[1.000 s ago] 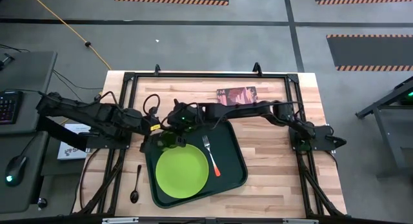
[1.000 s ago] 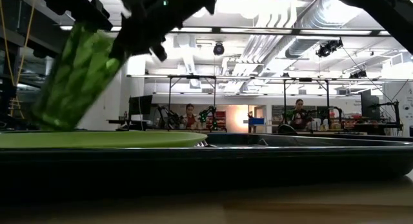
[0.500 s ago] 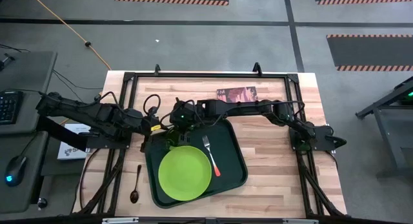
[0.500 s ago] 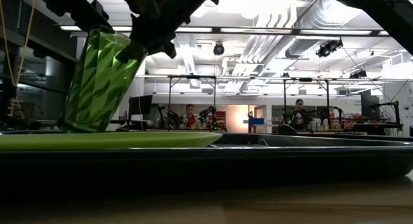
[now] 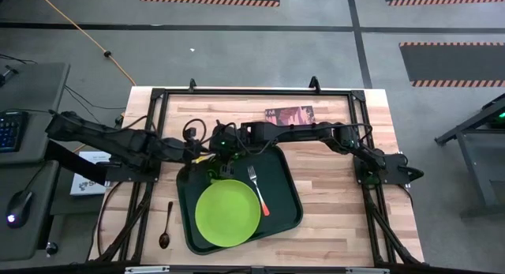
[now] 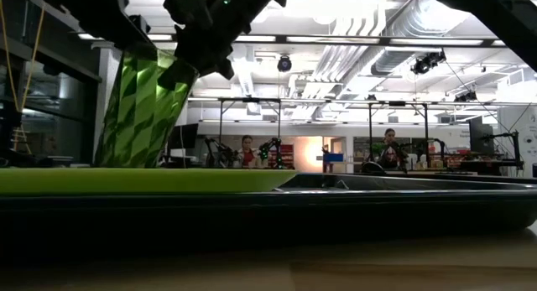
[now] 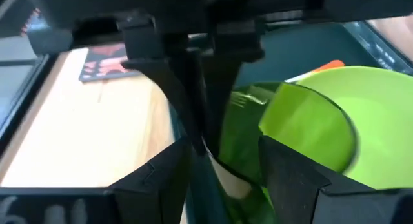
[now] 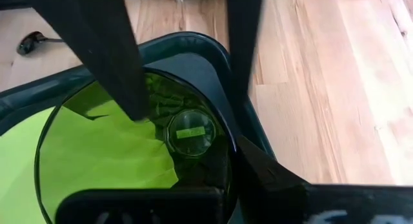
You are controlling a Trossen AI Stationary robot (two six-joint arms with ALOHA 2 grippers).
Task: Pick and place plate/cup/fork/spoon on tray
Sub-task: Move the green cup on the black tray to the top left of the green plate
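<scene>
High view: we see right tool (image 5: pixel 222 165) clamped on cup (image 5: pixel 218 170) at tray (image 5: pixel 288 215) far-left corner, left tool (image 5: pixel 207 158) beside it, state unclear.

Low view: cup near upright, above plate (image 6: pixel 126 181).

Wrist views: one finger inside rim. We judge cup light, stiff, slippery.

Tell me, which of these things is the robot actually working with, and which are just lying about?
Part of the job:
tray
plate, on the tray
fork, on the tray
cup, held by the right tool
spoon, on the table beside the tray

Just lying about:
small reddish book
</scene>
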